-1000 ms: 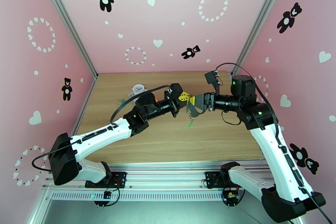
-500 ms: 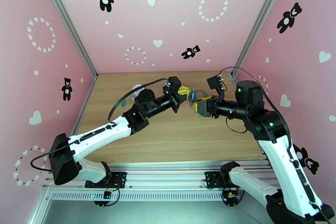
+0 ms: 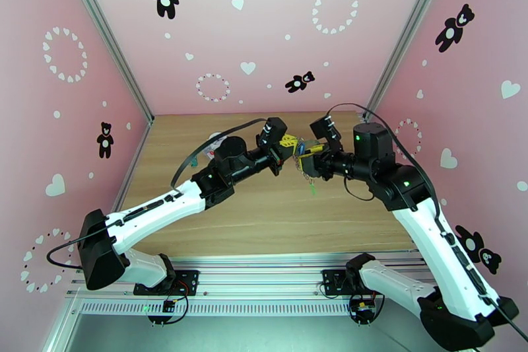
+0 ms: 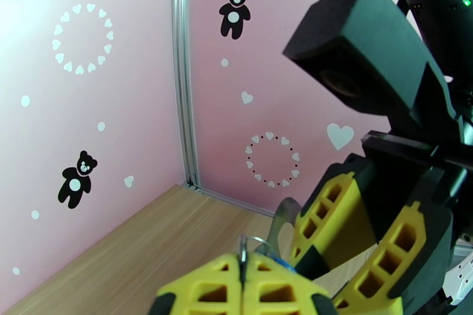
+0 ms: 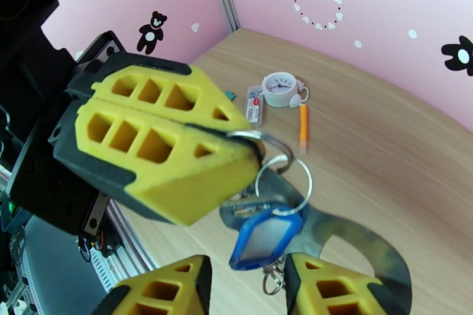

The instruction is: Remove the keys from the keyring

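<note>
Right wrist: left end effector pinches keyring; blue-tagged key dangles below.

The wooden counter is pale, and its near and middle parts are bare. Towards its far left corner lies a small white clock, face showing. A red-and-white tag lies just beside the clock, with a teal bit near the tag's other side. An orange stick, blurred, lies close to the clock on the opposite side.

Both arms raised, left claw clamped shut, right claw parted
</note>
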You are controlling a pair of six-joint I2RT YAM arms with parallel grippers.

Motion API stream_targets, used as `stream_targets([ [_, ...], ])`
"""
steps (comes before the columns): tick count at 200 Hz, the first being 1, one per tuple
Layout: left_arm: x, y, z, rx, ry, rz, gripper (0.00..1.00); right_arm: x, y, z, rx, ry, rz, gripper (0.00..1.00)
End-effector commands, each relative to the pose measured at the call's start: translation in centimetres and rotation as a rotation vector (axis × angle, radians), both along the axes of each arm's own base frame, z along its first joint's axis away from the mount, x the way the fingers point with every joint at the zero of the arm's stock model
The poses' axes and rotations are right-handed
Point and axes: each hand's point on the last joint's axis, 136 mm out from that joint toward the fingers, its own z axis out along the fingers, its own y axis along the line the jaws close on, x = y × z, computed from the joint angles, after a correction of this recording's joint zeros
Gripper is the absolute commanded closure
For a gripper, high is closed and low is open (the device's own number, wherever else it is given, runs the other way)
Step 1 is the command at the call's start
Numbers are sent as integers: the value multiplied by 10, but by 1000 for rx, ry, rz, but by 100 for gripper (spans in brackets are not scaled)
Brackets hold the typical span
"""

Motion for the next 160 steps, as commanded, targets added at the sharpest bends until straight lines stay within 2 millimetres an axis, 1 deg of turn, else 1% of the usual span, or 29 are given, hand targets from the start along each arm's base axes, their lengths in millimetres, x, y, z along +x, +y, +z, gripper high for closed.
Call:
stream_targets([
  [1,-2,-4,13,-37,10,0,100,15,-1,3,-33,-64,-31,60],
  [20,-5,-2,17,-50,18,-11,100,22,-3,-1,-59,-71,-59,60],
  [36,-9,-2,17,-52,28,-23,100,26,-3,4,-44,-99,-73,62],
  [46,-9,-2,17,-53,37,-26,100,30,-4,5,-47,-111,-89,66],
  [57,-11,-1,16,-51,40,-33,100,34,-6,3,-62,-110,-111,74],
  [71,-10,0,14,-37,42,-19,100,35,-9,1,-74,-111,-124,78],
  [97,-3,8,6,9,30,42,100,27,-13,4,-81,-111,-117,92],
  [114,-3,14,4,28,5,58,100,19,-13,4,-98,-101,-91,97],
  [125,-7,16,3,46,-21,47,100,14,-16,6,-110,-106,-83,100],
  [145,-12,23,-1,83,-71,38,100,7,-23,16,-117,-120,-100,100],
  [160,-21,28,-4,109,-141,-5,100,-2,-21,19,-122,-104,-63,100],
])
